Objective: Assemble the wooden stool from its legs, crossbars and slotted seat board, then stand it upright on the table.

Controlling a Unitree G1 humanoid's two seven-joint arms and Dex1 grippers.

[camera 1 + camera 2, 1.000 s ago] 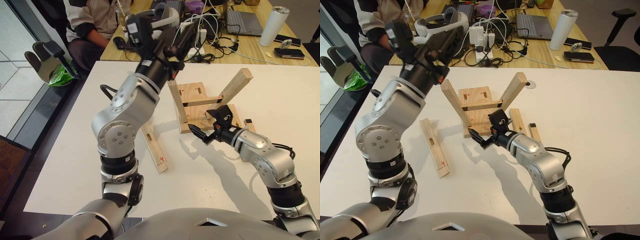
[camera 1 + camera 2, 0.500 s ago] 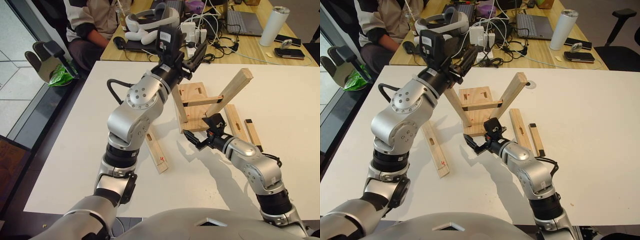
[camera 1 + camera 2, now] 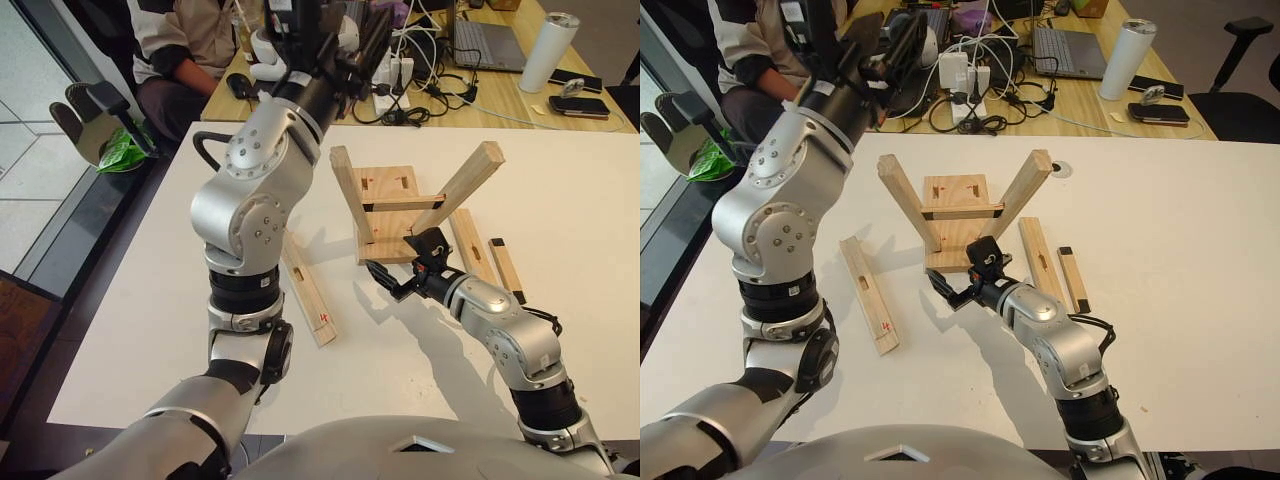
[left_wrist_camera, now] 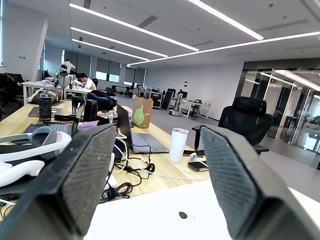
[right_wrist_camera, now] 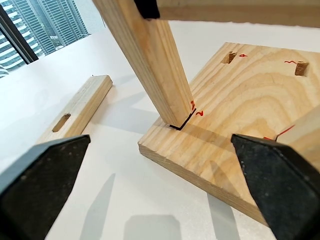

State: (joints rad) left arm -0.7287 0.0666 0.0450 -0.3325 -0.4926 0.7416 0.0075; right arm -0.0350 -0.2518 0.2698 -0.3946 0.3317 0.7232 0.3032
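The slotted seat board [image 3: 388, 218] lies flat on the white table. Two legs [image 3: 349, 195] [image 3: 462, 183] rise from it at a slant, joined by a crossbar [image 3: 404, 203]. My right gripper [image 3: 396, 281] hovers open just off the board's near corner; its wrist view shows the board [image 5: 240, 110] and the left leg's foot [image 5: 150, 65] between the spread fingers [image 5: 40, 175]. My left gripper [image 3: 335, 35] is raised high above the table's far edge, open and holding nothing [image 4: 160, 175]. A loose leg [image 3: 306, 286] lies to the left; another leg [image 3: 466, 240] and a short crossbar [image 3: 505, 268] lie to the right.
Behind the table stands a wooden desk [image 3: 500, 95] with cables, a headset, a laptop, a white tumbler [image 3: 548, 50] and phones. A person sits at its left end. Bare table stretches at the right and along the near edge.
My left gripper shifted only a little, staying high above the far edge. My right gripper shifted left along the board's near edge, then held still.
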